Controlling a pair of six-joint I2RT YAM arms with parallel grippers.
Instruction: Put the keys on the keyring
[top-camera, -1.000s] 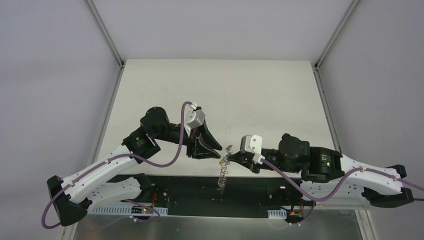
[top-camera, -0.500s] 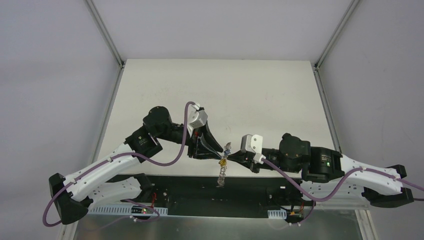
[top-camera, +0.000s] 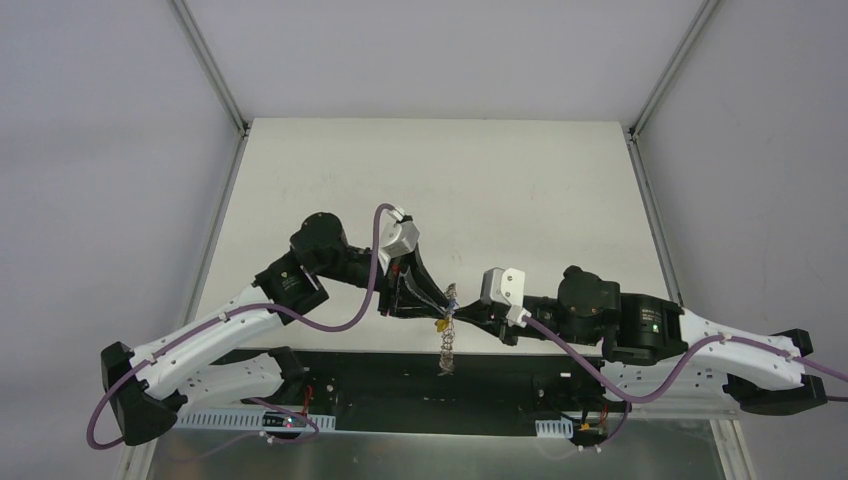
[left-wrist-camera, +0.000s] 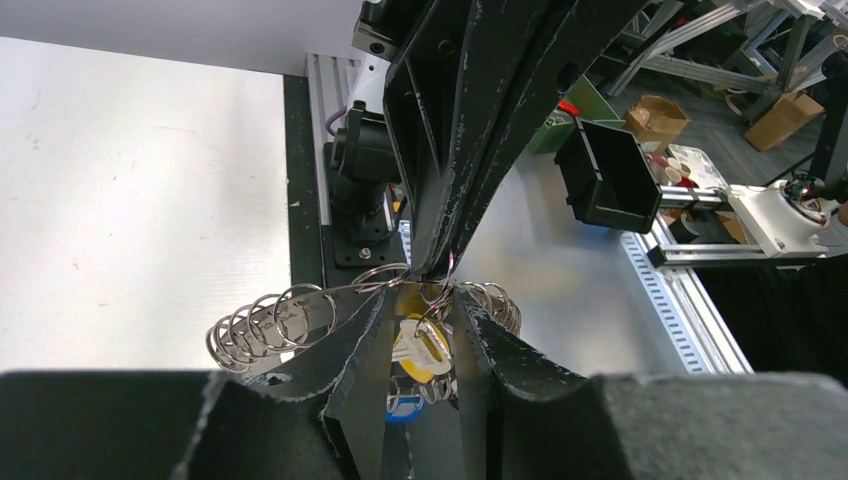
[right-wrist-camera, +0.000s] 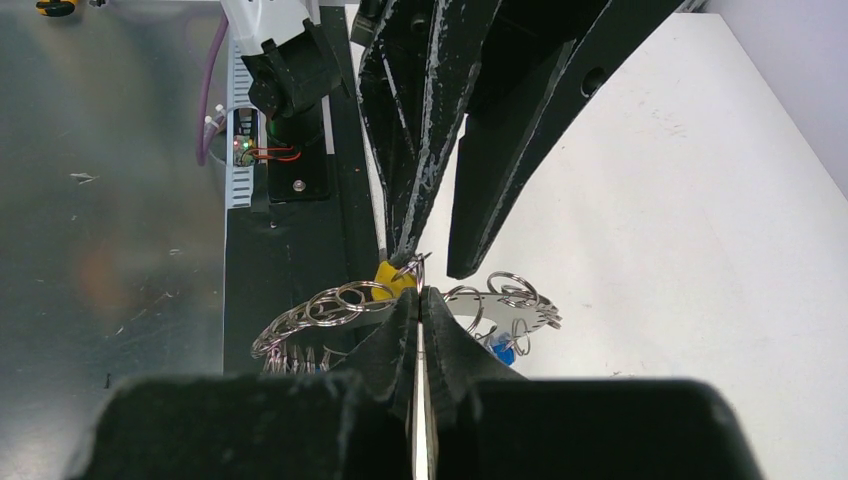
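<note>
Keyring pinched above the bench's near edge
Your right fingers clench its wire; your left fingers, slightly parted, straddle the yellow key, blue key just below, loops crowding both sides.

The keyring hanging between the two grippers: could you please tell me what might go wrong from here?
1. The right gripper pinches only thin wire of the keyring in mid-air; the ring might slip or swing.
2. The yellow key sits between the parted fingers of the left gripper; an off-centre squeeze could flick it away.
</note>
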